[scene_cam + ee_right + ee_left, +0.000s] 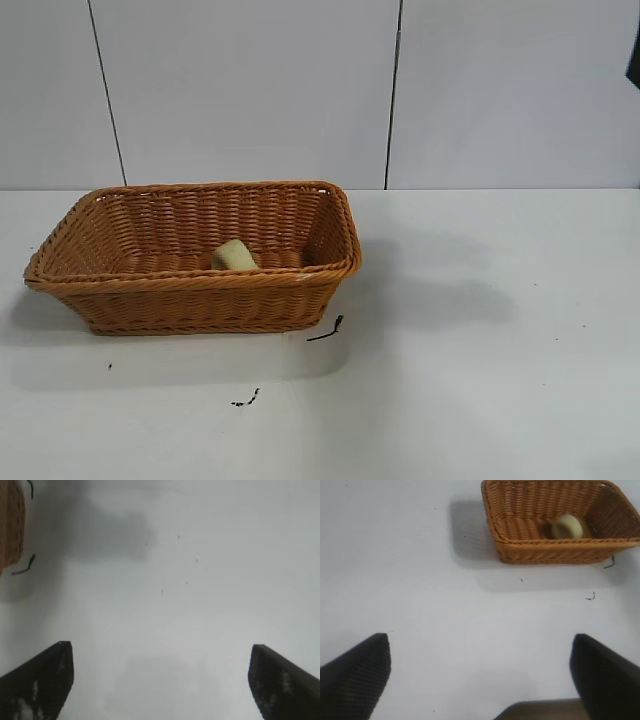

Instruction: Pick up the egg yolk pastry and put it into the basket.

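Resting inside the large orange-brown woven wicker basket (pixel 195 300) at the exterior frame's left, the small pale yellow-green round egg yolk pastry (pixel 234 256) appears delivered. The right gripper (pixel 160 680) hangs over bare white tabletop (pixel 500 380), jaws wide and empty; the left gripper (pixel 480 680) likewise.

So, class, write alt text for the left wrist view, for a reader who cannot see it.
An egg yolk pastry lies inside an orange-brown wicker basket on a white table. The left gripper is open over bare table, well apart from the basket, holding nothing.
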Motion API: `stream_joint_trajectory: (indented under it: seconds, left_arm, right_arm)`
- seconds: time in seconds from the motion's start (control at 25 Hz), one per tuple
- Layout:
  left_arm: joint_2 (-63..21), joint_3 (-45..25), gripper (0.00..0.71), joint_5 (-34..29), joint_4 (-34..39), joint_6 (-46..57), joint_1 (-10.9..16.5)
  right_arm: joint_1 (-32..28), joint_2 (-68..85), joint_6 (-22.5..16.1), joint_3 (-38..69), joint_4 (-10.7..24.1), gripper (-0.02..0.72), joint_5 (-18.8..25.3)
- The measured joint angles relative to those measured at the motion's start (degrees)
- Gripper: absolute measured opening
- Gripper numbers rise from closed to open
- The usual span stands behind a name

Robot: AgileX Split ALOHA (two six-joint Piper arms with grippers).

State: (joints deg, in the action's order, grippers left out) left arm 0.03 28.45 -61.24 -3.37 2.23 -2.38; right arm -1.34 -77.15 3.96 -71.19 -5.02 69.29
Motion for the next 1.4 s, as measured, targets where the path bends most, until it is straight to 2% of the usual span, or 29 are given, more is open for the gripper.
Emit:
stream_joint_trajectory:
  seconds: [0.28,0.6,0.76,1.12,1.4]
  left_arm:
    - [0.0,0.0,0.695,0.0,0.0,0.0,0.0]
    - [0.0,0.0,0.695,0.0,0.0,0.0,0.0]
    - [0.0,0.0,0.695,0.0,0.0,0.0,0.0]
    - [0.0,0.0,0.695,0.0,0.0,0.0,0.0]
    - [0.0,0.0,0.695,0.0,0.0,0.0,0.0]
  right_arm:
    - [0.0,21.8,0.5,20.8,2.5,0.653,0.0]
    - [0.0,49.7,1.2,40.6,2.7,0.641,-7.2]
    - [0.0,61.3,1.2,42.4,2.5,0.638,-10.4]
    - [0.0,75.5,1.2,42.6,2.5,0.634,-10.7]
    - [1.8,77.4,0.7,42.6,2.8,0.634,-10.6]
